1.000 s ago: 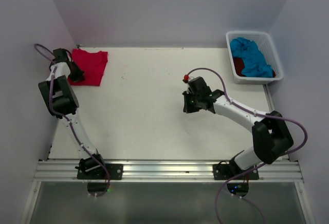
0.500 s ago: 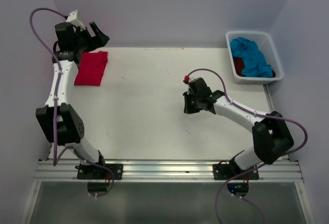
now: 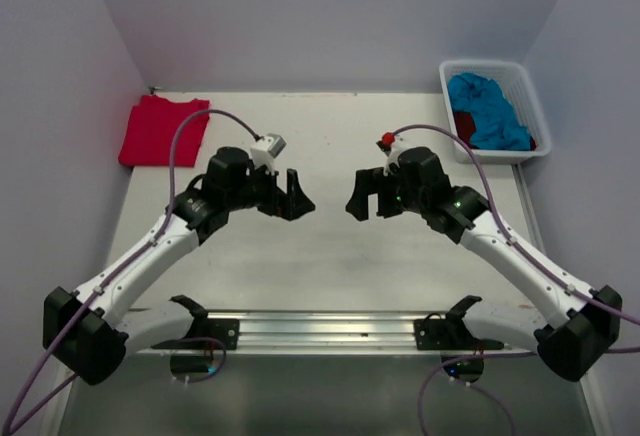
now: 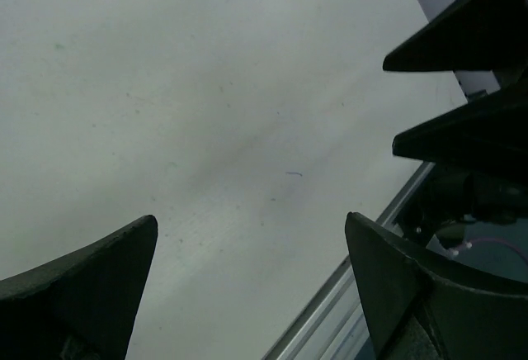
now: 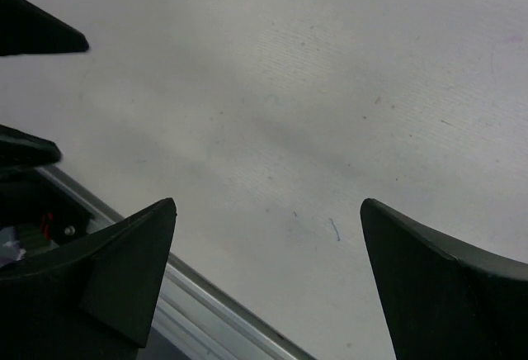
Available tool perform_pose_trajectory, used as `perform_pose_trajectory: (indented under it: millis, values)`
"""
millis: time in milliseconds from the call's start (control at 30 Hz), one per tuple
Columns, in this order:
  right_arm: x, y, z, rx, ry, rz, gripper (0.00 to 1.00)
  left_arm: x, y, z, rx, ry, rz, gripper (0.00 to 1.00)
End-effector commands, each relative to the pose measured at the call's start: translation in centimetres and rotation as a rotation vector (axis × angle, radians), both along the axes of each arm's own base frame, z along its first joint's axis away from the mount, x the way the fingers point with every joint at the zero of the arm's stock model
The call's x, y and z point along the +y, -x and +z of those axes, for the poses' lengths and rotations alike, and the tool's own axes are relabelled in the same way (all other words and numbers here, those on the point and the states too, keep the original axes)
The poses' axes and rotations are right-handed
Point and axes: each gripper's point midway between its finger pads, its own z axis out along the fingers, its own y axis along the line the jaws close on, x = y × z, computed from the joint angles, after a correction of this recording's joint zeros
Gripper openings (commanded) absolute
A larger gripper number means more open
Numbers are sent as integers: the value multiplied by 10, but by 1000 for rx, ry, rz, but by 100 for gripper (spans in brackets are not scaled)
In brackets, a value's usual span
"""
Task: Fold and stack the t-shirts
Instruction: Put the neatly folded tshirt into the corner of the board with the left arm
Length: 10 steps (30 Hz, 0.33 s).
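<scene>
Red shirt (image 3: 160, 131) lay folded at far-left corner. Blue shirt (image 3: 488, 111) and dark red shirt (image 3: 461, 123) sat bunched in basket (image 3: 446, 86). Left gripper (image 3: 298, 199) and right gripper (image 3: 357, 196) both spread, empty, mid-table. Next, probably: reach to basket, lift blue shirt.

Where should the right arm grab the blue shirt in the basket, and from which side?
Probably pinch the raised bunch at the top of the blue shirt, coming straight down. It lies crumpled in the basket, whose walls block any side approach.
</scene>
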Motion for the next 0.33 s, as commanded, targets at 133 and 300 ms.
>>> perform_pose_trajectory:
  millis: [133,300]
  values:
    - [3,37,18,-2,-109,41,99,-9,51,4,-49,57,-4,100]
    - [-2,38,29,-49,-127,15,99,-7,62,2,-57,73,-12,100]
